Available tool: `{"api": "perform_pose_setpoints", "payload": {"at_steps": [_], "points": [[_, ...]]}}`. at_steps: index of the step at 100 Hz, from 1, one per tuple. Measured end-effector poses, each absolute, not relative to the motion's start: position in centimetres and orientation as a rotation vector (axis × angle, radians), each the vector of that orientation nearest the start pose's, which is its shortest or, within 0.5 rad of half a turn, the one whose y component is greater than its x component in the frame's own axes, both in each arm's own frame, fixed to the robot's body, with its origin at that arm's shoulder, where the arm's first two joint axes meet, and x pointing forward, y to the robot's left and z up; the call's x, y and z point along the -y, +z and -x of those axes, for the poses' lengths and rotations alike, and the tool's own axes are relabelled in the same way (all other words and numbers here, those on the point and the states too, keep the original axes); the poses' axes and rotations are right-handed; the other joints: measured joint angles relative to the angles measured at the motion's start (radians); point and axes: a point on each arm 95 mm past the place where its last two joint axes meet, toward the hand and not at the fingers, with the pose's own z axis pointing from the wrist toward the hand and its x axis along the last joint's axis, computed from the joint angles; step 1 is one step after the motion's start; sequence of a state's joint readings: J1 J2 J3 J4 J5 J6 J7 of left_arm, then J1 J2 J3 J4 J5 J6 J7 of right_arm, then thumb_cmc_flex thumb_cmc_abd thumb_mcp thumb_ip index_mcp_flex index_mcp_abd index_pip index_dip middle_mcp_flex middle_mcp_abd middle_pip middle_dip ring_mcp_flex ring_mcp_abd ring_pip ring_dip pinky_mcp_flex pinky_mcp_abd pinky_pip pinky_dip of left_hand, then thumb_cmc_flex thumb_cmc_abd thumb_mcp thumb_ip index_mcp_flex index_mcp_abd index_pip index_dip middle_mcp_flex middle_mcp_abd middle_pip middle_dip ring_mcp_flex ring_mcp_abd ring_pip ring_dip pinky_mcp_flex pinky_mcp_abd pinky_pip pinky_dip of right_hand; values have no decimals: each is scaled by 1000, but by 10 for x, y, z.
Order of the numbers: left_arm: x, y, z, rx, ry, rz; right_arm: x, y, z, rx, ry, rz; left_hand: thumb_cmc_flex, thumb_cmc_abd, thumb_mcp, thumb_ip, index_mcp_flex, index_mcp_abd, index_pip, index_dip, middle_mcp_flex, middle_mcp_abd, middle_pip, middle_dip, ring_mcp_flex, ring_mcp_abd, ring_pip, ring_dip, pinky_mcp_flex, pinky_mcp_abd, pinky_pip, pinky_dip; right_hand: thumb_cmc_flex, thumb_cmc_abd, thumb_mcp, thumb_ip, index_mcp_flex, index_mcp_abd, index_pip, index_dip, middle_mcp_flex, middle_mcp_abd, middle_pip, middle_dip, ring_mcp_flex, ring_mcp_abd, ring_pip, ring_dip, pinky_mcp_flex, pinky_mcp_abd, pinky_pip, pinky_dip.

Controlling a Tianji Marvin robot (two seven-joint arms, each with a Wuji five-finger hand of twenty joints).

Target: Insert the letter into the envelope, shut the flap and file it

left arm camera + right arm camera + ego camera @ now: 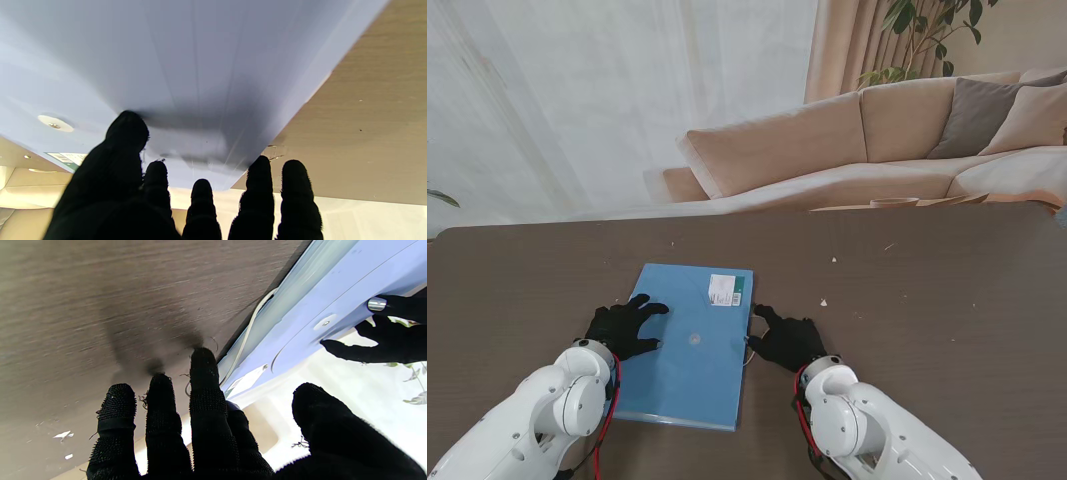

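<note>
Envelope (689, 345): you see it lying flat on the table (927, 300), between both hands.
Left hand (624, 328): fingers spread wide — resting on its left part.
Right hand (785, 340): fingers apart at its right edge — gripping nothing.

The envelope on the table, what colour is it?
Light blue envelope, clearest in the stand view.

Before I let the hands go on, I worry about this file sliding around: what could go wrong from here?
The left hand rests spread on the flat blue plastic envelope near one edge only, so the envelope might pivot on the smooth dark wooden table. The right hand sits at the opposite edge by the thin white cord; its fingers could snag it. No letter is visible, so filing may be premature.
</note>
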State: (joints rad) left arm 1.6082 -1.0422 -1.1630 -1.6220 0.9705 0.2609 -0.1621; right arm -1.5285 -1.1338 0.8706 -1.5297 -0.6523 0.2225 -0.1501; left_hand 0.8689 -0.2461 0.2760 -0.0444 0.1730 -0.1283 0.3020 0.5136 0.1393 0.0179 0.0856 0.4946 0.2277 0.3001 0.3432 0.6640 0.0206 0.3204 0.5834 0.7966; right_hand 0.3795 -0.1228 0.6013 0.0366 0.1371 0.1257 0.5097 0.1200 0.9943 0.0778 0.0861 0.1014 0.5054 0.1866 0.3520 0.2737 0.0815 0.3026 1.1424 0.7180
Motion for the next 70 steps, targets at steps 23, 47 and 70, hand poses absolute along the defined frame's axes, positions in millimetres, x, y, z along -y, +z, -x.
{"api": "perform_pose_setpoints", "payload": {"at_steps": [23,47,70], "points": [[-20,-362,-381,-1554,-1128,1470,-94,-393,-352,1937,-2094,2116,0,0,-6,0,0,0,0,0,0,0,0,0,0,0,0,0,0,0,0,0,1,30,-77,11,4,-156,-500,144,-277,-66,-64,-27,-158,0,-27,-10,-75,-17,-80,0],[-20,-362,-381,-1556,-1127,1470,-99,-389,-349,1922,-2181,1971,0,0,-7,0,0,0,0,0,0,0,0,0,0,-1,0,0,0,0,-1,0,82,-12,-63,40,4,-243,-529,170,-371,-197,-45,-26,-228,-27,-25,14,-113,-57,-114,19],[-20,-362,-381,-1559,-1140,1481,-99,-388,-353,1944,-2269,1787,13,0,-7,0,0,0,0,0,0,0,0,1,-9,3,-18,0,0,0,-1,0,179,-235,366,68,3,-292,-362,563,-484,-234,327,148,-228,-67,23,37,-94,-88,-109,49]]}}
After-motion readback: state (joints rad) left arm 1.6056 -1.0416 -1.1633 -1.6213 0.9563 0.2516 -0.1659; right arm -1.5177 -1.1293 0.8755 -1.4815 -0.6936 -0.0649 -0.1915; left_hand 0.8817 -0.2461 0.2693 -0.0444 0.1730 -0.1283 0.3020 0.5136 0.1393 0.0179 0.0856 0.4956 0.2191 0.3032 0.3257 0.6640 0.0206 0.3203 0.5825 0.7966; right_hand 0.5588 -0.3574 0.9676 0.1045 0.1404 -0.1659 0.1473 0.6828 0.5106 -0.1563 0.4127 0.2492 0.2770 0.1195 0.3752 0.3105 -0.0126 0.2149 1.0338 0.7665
